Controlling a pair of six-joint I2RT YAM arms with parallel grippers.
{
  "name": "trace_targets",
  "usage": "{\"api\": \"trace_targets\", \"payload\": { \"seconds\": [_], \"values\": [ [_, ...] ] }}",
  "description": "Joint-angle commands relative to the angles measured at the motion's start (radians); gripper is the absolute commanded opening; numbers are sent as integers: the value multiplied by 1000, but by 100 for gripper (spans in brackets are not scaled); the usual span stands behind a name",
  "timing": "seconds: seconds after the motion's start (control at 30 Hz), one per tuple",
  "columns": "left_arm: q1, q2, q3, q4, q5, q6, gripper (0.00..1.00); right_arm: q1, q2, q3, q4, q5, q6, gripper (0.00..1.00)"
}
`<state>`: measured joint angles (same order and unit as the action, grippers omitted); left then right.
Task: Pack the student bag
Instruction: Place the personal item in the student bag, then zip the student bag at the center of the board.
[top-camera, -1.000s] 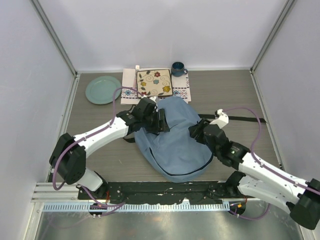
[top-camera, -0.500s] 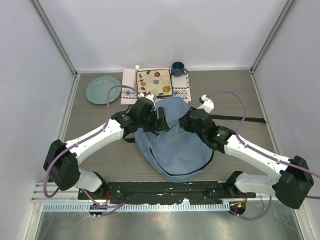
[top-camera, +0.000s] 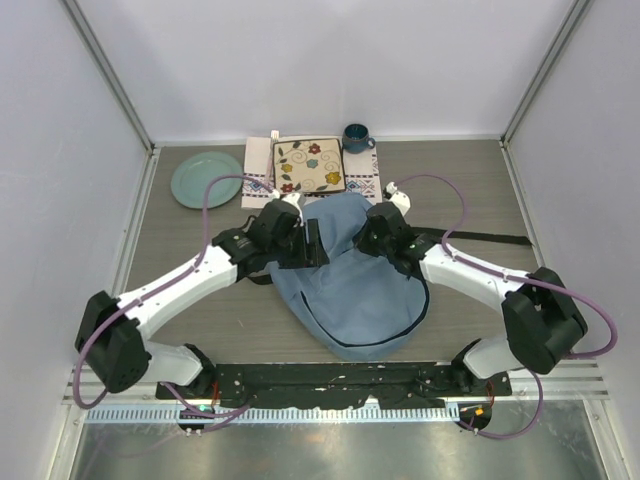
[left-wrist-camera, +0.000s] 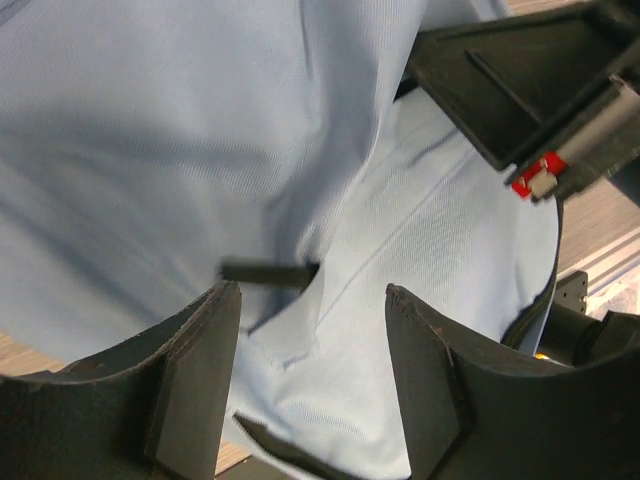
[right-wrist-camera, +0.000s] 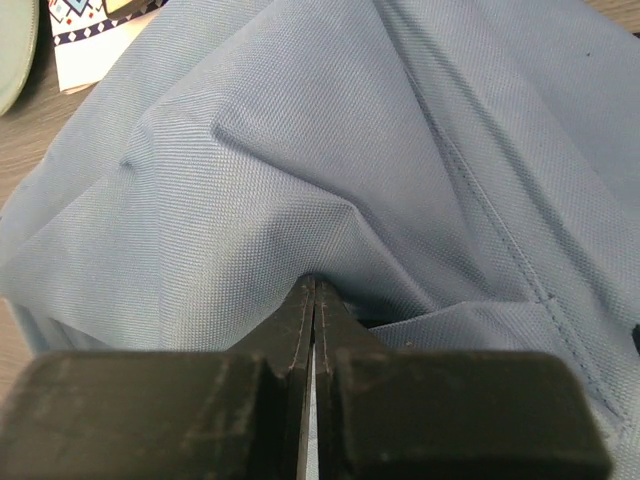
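Light-blue soft fabric backpack (top-camera: 350, 300): right jaws pinch a thin fold, left jaws open; a lift may slip it.

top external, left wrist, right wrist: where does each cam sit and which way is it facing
Top external: above and behind the arm bases, looking down at the student bag; both arms, left gripper and right gripper show.
Left wrist: on the left arm, looking past its open fingers at bag fabric; the right arm's black end shows upper right.
Right wrist: on the right arm, looking along its shut fingers, pinched on a bag fold.
Shared: all three show the bag.
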<state>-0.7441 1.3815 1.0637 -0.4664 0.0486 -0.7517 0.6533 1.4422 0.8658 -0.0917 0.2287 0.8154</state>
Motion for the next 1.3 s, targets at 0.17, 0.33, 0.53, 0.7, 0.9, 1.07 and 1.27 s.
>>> {"api": "trace_targets", "payload": {
  "seconds": [0.17, 0.33, 0.53, 0.7, 0.9, 1.07, 1.27],
  "values": [
    [-1, -173, -62, -43, -32, 14, 66, -17, -72, 36, -177, 101, -176, 8],
    [-8, -162, -58, -35, -1, -1, 66, -17, -117, -5, -151, 58, -203, 20],
    [-81, -131, -51, -46, -76, -96, 66, -17, -140, -30, -131, -9, -171, 25],
    [-175, -76, -54, -34, -153, -139, 60, -17, -175, -56, -114, -23, -157, 27],
    [-204, 24, -30, -58, -248, -158, 37, -17, -213, -62, -125, -37, -156, 27],
    [-205, 59, 7, -109, -328, -153, 27, -17, -259, -70, -138, -37, -151, 27],
    [-205, 44, 5, -156, -406, -147, 16, -15, -307, -85, -149, -31, -142, 28]
  ]
}}
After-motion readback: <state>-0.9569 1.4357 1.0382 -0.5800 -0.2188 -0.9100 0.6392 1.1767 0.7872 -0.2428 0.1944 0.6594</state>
